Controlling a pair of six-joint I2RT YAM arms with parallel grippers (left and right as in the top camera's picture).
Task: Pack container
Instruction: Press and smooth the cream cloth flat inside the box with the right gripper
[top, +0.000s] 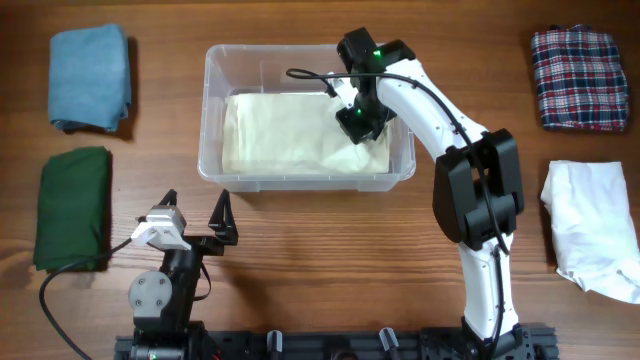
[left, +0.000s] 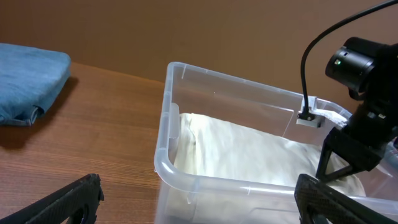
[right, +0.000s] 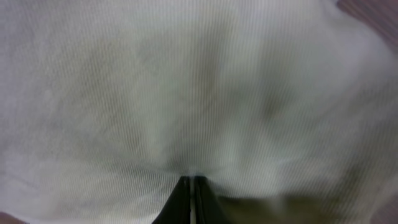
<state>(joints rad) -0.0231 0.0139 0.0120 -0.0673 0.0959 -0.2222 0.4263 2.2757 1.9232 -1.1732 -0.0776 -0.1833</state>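
The clear rectangular plastic container (top: 209, 120) (left: 163, 127) is seen at the middle of the wooden surface (top: 320, 270), with a folded cream cloth (top: 280, 135) (left: 249, 149) (right: 186, 81) laid flat inside. The right gripper (top: 358, 125) (right: 191, 182) is lowered into the container's right end, its jaws closed together with their tips against the cloth. The left gripper (top: 198, 200) is held outside, just in front of the container's front wall, its jaws wide apart and nothing between them. Folded cloths are placed at both sides of the surface.

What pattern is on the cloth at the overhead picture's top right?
The cloth is red-and-navy plaid, clearest from overhead.
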